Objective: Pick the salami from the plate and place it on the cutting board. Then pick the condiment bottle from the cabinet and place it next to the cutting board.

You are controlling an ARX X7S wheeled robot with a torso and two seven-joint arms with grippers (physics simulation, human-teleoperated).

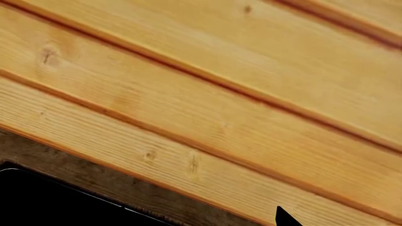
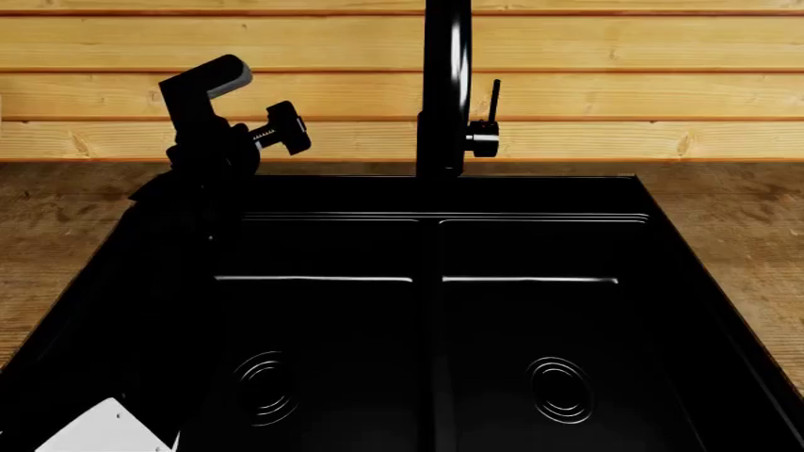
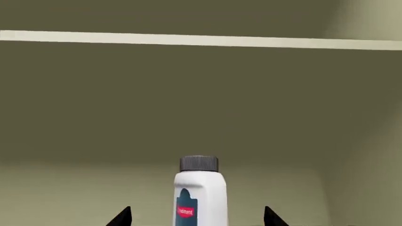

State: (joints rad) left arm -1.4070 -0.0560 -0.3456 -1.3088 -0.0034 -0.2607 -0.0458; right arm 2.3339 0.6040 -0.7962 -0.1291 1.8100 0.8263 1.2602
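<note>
Above the black double-basin sink (image 2: 528, 311), you are parking the left gripper (image 2: 258, 118) near the pine-plank wall (image 2: 603, 94), beside the tall black faucet (image 2: 443, 85); whether it is released or clenched cannot be told. Off to the right, inside the olive-grey cabinet (image 3: 188, 103), you are lining up the right gripper (image 3: 197, 217), its tips spread apart on either side of the white plastic condiment bottle with grey cap and blue label (image 3: 199, 193), standing upright on the shelf. Salami, plate and board are out of view. Judged stage: bottle pickup; next, advancing and closing squarely on the body.
</note>
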